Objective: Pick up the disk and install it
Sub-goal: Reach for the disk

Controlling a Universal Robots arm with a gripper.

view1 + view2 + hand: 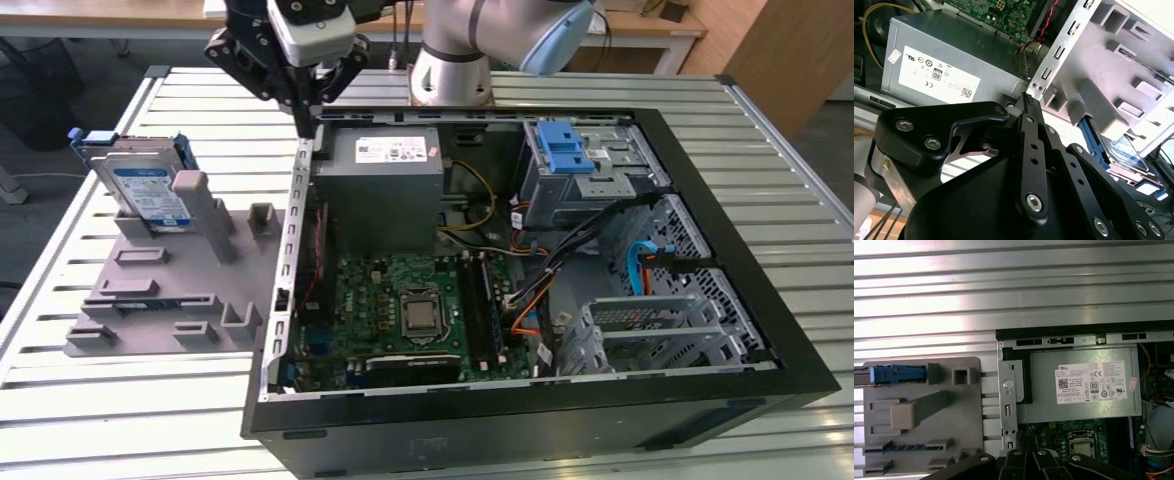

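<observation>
The disk (144, 188) is seen standing on edge in a grey holder (160, 300) on the exterior view's left. Its labelled face is turned toward the camera and its blue frame shows along the upper edge. A grey post of the holder stands just in front of it. In the first wrist view the disk is seen edge-on as a blue strip at one side of the holder.

The holder lies flat on a slatted metal table (761, 110), just beside an open computer case (747, 395). Inside the case a grey power supply (387, 185) with a white sticker is set in the corner nearest the holder. A green circuit board (400, 305) lies beside it, and a blue latch (566, 148) sits on the metal drive cage on the far side.

The gripper (308, 122) is held above the case wall that faces the holder – close over the corner by the power supply and well apart from the disk. Its fingers are drawn together into one narrow tip, with nothing gripped between them – this is plain in the second wrist view.
</observation>
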